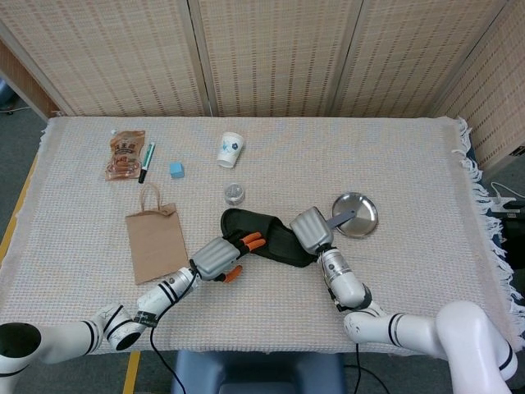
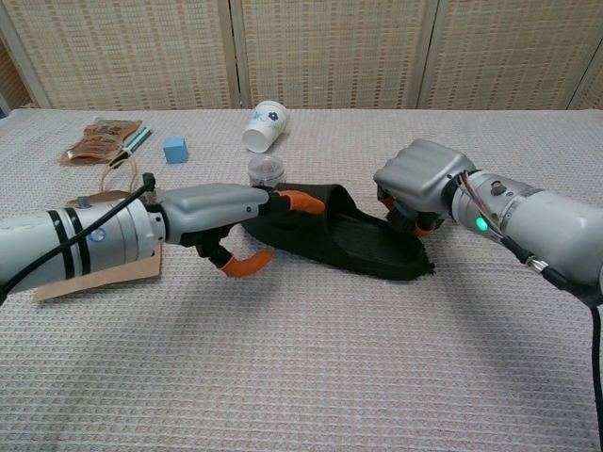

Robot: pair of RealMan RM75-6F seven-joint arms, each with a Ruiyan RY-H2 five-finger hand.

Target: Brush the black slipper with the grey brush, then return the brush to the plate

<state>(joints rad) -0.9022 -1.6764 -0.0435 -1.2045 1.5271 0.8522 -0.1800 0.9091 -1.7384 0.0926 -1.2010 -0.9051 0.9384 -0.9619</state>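
**Brush at the slipper's heel end, left hand bracing the toe**

My right hand [image 1: 312, 227] is closed round the brush [image 1: 342, 217], whose grey handle sticks out toward the plate [image 1: 361, 210], its tip over the plate's middle. In the chest view the hand sits at the slipper's [image 1: 267, 238] right end, fingers curled under; I can't make out the bristles or whether they touch the sole. My left hand [image 1: 216, 257] holds the slipper's other end, orange fingertips [image 2: 303, 201] laid over the strap and the thumb curled below on the cloth. The slipper lies mid-tabletop, nearer the front edge, running diagonally. The plate is just right of it. Toward the back left corner I see a snack bag [image 1: 125, 153], a pen [image 1: 146, 161] and a blue block [image 1: 176, 170]; a paper cup [image 1: 230, 149] lies tipped near the back edge, a small tin [image 1: 235, 194] stands behind the slipper, and a paper bag [image 1: 156, 240] lies flat to the left.
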